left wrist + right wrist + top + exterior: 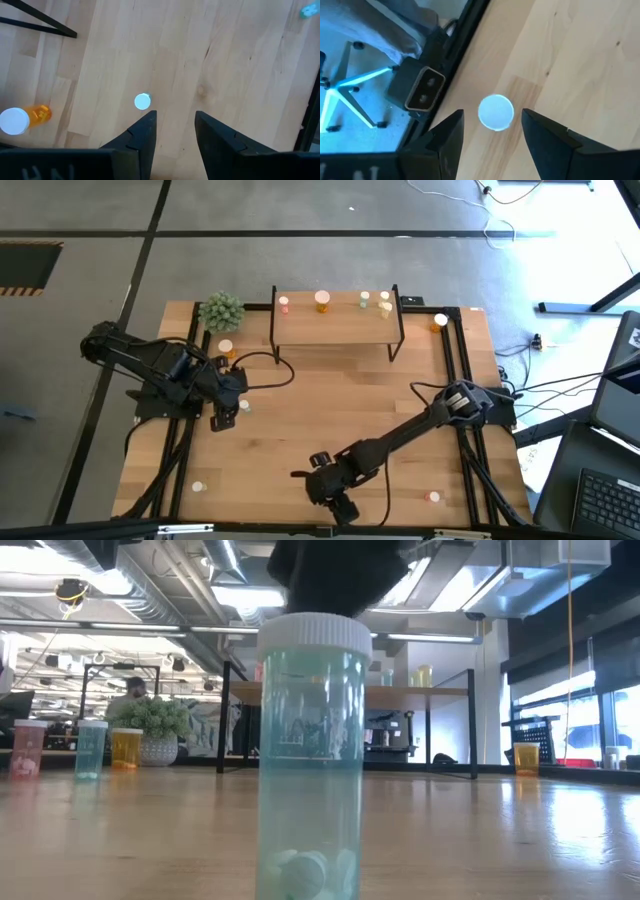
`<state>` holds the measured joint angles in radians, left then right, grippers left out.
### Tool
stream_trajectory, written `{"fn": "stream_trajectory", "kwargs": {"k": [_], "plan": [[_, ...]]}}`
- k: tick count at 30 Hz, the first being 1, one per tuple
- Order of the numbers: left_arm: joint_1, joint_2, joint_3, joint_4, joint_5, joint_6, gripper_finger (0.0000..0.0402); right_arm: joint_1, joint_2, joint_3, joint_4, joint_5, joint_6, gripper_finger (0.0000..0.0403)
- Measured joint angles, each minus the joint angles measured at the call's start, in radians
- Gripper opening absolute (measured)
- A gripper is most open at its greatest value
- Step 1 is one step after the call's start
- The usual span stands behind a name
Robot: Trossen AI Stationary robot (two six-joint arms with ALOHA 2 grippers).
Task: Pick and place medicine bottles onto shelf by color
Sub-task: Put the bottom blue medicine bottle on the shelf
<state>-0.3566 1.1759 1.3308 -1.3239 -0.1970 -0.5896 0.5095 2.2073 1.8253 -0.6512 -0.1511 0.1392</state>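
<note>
The right gripper (492,132) is hovering over a pale green bottle (496,112) at the table's near edge (400,525), fingers parted with a gap on each side of the white cap, nothing held. That bottle is standing upright right in front of the low camera, pills showing at its bottom. A wide stretch of bare wood is lying between it and the shelf (335,327) at the far side, where five bottles are already sitting. The left gripper (172,127) is hanging over the table's left part, fingers moderately apart and empty, just beside another white-capped bottle (142,101). An orange bottle (22,119) is standing nearby. A potted plant (221,311) is crowding the shelf's left end.
</note>
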Motion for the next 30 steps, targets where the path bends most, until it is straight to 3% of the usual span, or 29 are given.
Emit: {"fn": "stream_trajectory", "kwargs": {"k": [30], "plan": [[0.000, 0.000, 0.000, 0.000, 0.001, 0.000, 0.0128, 0.000, 0.032, 0.000, 0.011, -0.007, -0.016, 0.0201]]}}
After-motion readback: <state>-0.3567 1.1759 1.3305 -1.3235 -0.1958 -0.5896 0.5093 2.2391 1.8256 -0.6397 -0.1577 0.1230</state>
